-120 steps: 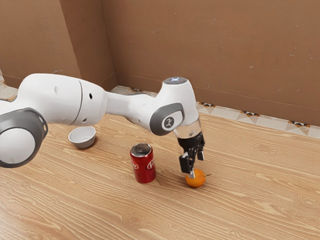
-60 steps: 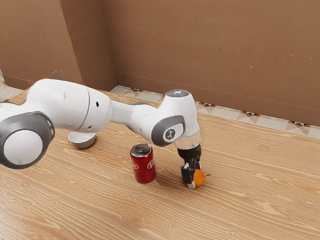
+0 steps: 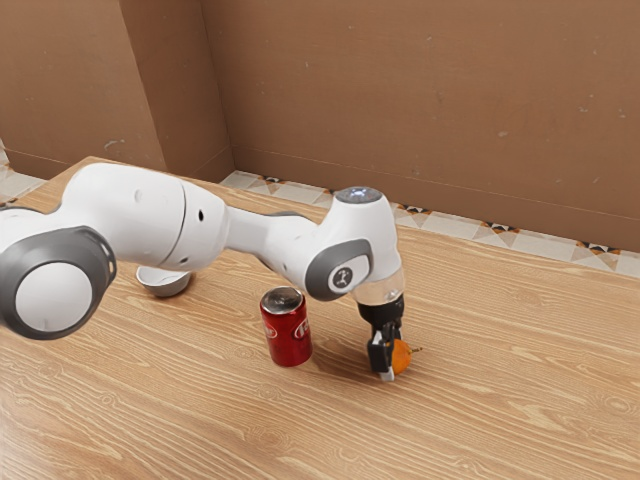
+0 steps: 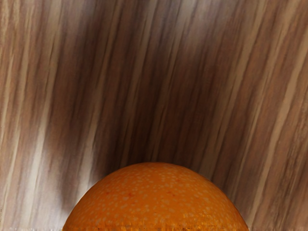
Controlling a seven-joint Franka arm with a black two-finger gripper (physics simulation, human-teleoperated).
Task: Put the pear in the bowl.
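My gripper (image 3: 388,362) is low at the table, right at the orange, rounded pear (image 3: 401,357), and hides part of it. A thin dark stem points from the pear toward the exterior view's right. Its far side is hidden, and I cannot tell how firmly the gripper has it. In the wrist view the speckled top of the pear (image 4: 156,199) bulges up at the lower edge, just under my hand. The small grey-white bowl (image 3: 166,284) stands at the exterior view's left, its upper part partly hidden by the arm.
Between the bowl and my gripper stands a red soda can (image 3: 287,327), upright and close to the hand. The wooden table (image 3: 510,400) runs beneath everything, with a brown wall (image 3: 420,110) behind.
My hand has come down around the pear and shifted slightly toward the exterior view's right. The arm has lowered with it and covers part of the bowl. The pear stays on the table.
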